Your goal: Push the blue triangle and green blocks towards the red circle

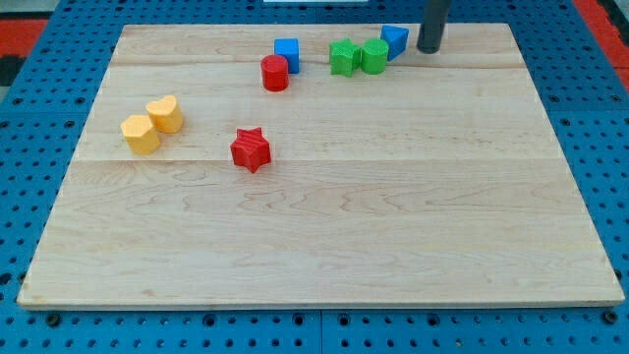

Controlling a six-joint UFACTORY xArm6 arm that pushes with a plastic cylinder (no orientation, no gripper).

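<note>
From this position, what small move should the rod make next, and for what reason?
Probably a short slide toward the view's left. My tip stands just right of the blue triangle, which touches the green blocks. The red circle lies further left and slightly lower, so a leftward push should drive the row toward it.

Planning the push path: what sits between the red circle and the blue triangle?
In the camera view, two green blocks lie side by side between the red circle and the blue triangle.
</note>
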